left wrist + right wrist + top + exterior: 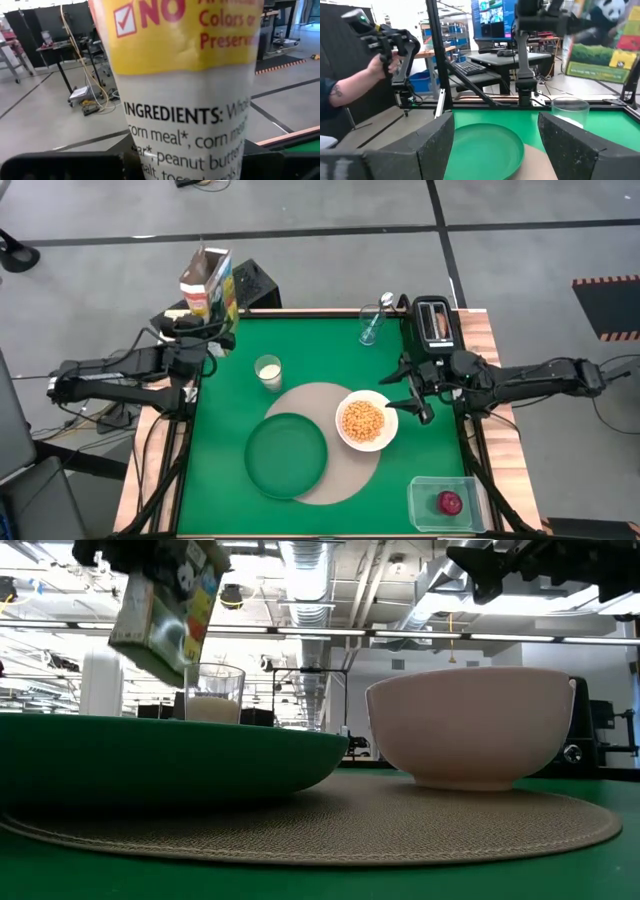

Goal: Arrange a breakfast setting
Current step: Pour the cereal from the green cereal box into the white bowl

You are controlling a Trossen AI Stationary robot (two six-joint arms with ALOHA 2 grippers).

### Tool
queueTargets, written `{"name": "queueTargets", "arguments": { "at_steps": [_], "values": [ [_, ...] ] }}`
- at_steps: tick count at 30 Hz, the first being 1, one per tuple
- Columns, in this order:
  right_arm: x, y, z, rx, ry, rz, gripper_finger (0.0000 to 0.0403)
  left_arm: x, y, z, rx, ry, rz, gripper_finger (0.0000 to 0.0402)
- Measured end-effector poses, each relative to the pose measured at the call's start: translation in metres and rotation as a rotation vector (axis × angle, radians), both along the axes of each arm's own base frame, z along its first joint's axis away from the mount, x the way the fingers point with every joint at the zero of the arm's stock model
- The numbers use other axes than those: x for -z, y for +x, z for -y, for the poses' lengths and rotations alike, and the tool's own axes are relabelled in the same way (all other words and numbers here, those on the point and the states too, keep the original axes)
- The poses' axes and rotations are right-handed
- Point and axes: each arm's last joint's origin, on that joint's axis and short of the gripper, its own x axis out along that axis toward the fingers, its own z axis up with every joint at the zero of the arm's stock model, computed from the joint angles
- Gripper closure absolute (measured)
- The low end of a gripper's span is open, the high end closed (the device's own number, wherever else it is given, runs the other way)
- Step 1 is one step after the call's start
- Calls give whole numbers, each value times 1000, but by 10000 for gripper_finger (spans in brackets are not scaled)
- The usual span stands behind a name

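My left gripper (pixel 207 338) is shut on the green-yellow cereal box (pixel 209 284), which is held above the table's far left corner; the box also shows in the low view (pixel 165 610). My right gripper (pixel 495 150) is open and empty, just right of the white bowl (pixel 365 421). The bowl holds cereal and rests on the round beige placemat (pixel 325 480). The dark green plate (pixel 287 455) rests on the mat's left part. The milk glass (pixel 268 372) stands behind the mat. The metal spoon (pixel 378 315) stands in a clear glass at the far edge. The red apple (pixel 450 502) lies in a clear tub. I see a bagel in the toaster. My left gripper pinches the cereal box between its two fingers, across the narrow ingredients panel (pixel 185 150) in the box's lower part. The fingers come level from the table's left side. The box is lifted clear of the table, its open top up, and it tilts in the low view.
A toaster (pixel 433 320) stands at the far right corner. The clear tub (pixel 425 505) sits at the near right corner. Bare green table lies near left of the plate. A person's arm (pixel 350 92) holds a control rig beyond the table.
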Motion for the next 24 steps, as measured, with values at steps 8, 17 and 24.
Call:
{"name": "queueTargets", "arguments": {
  "at_steps": [8, 17, 24],
  "values": [
    [0, 0, -5, -31, -1, 0, 97, 50, 1, -3, -45, 10, 19, 309],
    [0, 0, -9, -56, -7, 1, 97, 106, -2, -3, -98, 19, -60, 309],
    [0, 0, -12, -54, -5, 1, 97, 138, -9, -3, -161, 31, 5, 309]
  ]
}}
